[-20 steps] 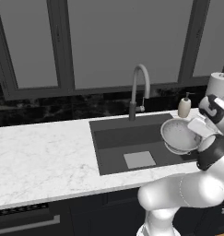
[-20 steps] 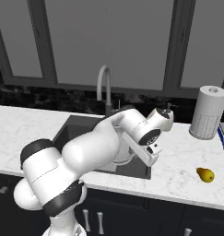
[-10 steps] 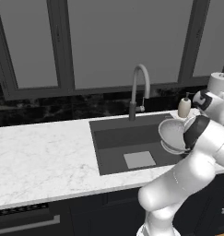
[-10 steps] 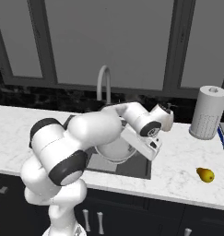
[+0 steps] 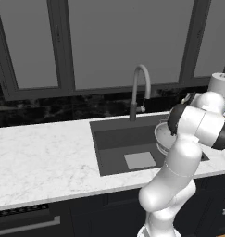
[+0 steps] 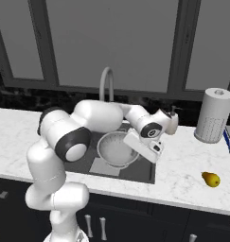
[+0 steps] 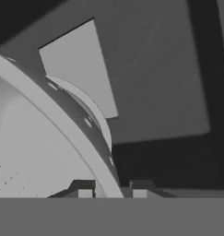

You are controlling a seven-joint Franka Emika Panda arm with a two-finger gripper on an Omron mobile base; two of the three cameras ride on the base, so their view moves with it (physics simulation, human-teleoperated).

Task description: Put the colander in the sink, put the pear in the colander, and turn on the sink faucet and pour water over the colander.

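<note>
Colander [image 6: 117, 149] swung from the sink's right edge to over the basin | pincer [image 7: 112, 190] clamped on colander rim, holding it tilted above sink [image 6: 145, 176] | pear [image 6: 210, 179] on counter [image 6: 182, 189], well right | no readable writing

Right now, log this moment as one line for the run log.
pincer: shut on silvery perforated metal colander rim | colander: over dark grey sink | yellow-orange pear: on counter

No legible text, seemingly
</note>
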